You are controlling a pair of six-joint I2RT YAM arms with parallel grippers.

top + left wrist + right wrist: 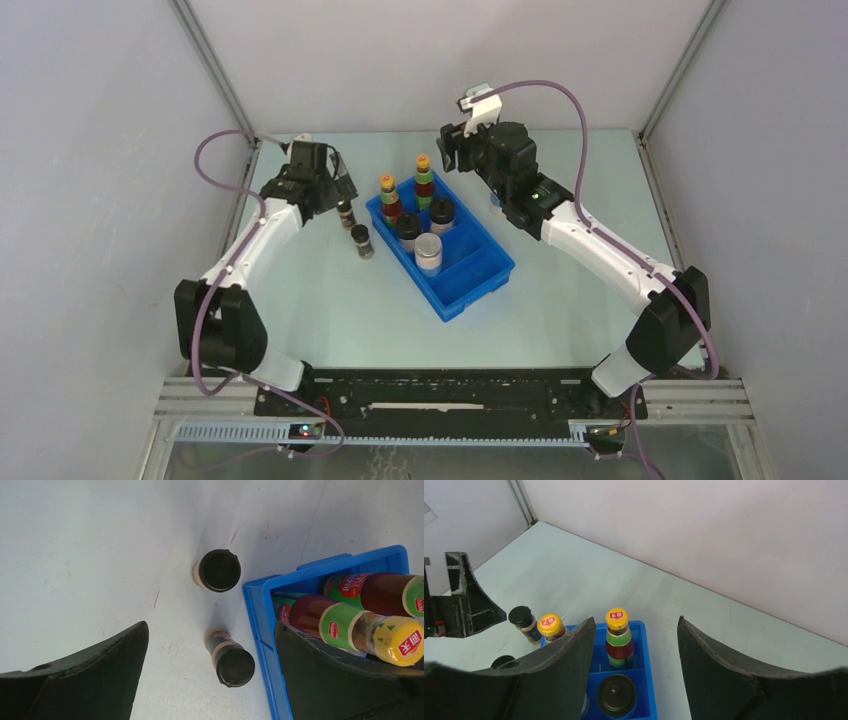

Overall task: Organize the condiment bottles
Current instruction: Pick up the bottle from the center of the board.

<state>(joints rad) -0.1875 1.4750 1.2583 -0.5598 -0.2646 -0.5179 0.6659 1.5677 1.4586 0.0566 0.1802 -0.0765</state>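
Pale table (330,310) carried two short spice jars (346,213) with black lids, standing apart just left of the blue tray (480,285). Inside it stood two tall red bottles (424,180), two black-lidded jars (441,213) and one white-capped jar (428,250). Left gripper (338,190) hung wide open over the loose jars; right gripper (450,155) gaped empty above the tray's far end, its finger (559,680) hiding one bottle's body

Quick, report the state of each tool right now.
Left tool: open, holding nothing.
Right tool: open, holding nothing.
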